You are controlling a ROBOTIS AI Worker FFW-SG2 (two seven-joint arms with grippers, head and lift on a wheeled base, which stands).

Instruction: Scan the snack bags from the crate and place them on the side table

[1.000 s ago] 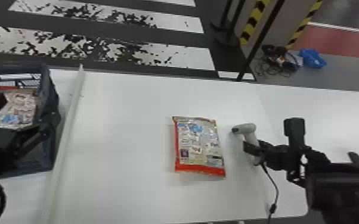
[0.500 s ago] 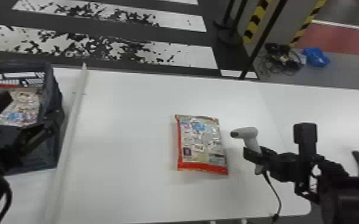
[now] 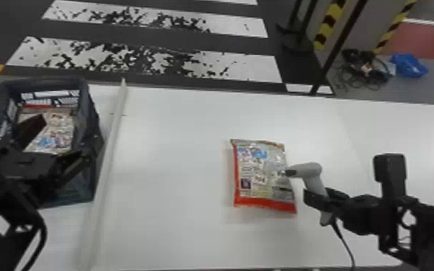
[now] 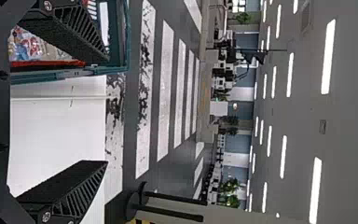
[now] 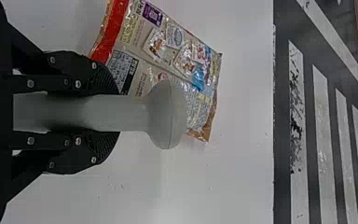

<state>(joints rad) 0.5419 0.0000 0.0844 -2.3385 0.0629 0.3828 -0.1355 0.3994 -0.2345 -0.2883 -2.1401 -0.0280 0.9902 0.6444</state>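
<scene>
The snack bag [image 3: 263, 176] lies flat on the counter [image 3: 173, 223], about midway between its near and far edges. It looks light, soft and slick, its contents probably crushable; I'd pinch a long side across its width, gently, rather than trust the crimped end seam alone. The right gripper [image 5: 114, 113] is closed around the handle of the scanner [image 5: 168, 114]. The left gripper [image 4: 106, 110] is spread wide and empty by the crate [image 3: 95, 144], towards the counter's far left corner.
</scene>
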